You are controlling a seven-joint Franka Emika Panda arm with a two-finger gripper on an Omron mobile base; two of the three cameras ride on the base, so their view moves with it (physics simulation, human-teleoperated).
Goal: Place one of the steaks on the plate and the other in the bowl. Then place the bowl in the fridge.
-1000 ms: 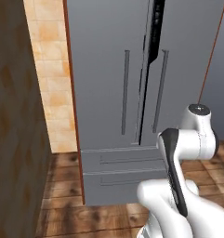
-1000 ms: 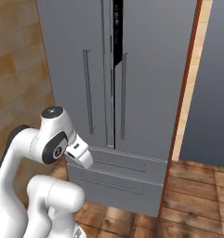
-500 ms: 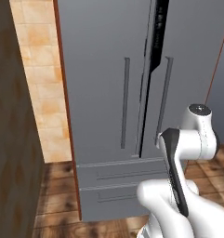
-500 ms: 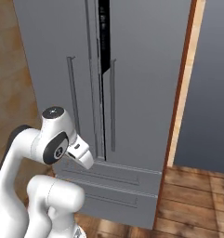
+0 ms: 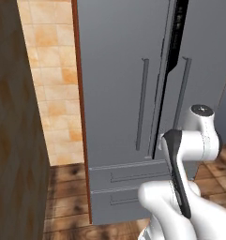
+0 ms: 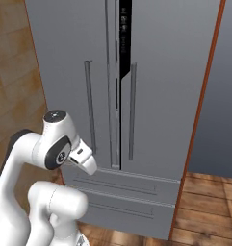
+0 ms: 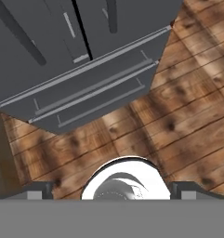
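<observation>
Brown wooden plank flooring (image 7: 178,116) covers the ground nearest the robot, and the hand view looks down on it from above. At the bottom of that view the two dark finger tips (image 7: 39,189) of the gripper (image 7: 111,191) sit far out toward the left and right edges, so the claw stands wide apart with nothing between its jaws. Just beyond, the white arm with dark joints (image 5: 189,154) rises folded in front of the base, its elbow level with the lower part of the appliance ahead. Farther on stands the tall grey refrigerator (image 5: 119,93), which meets the planks with two stacked bottom drawers (image 6: 122,192), each carrying a thin horizontal bar. Above the drawers are two upright doors with long vertical handles (image 6: 90,108) set close on either side of the centre seam; a narrow dark gap (image 6: 125,38) shows along that seam, and the left door's free edge stands slightly out. A thin reddish-brown trim (image 6: 204,96) edges the refrigerator's right side, with a plain grey-blue panel (image 6: 225,96) beyond it. To the left, orange-tan wall tiles (image 5: 48,70) run back beside the appliance, and a shaded tiled wall stands nearer on the far left.
</observation>
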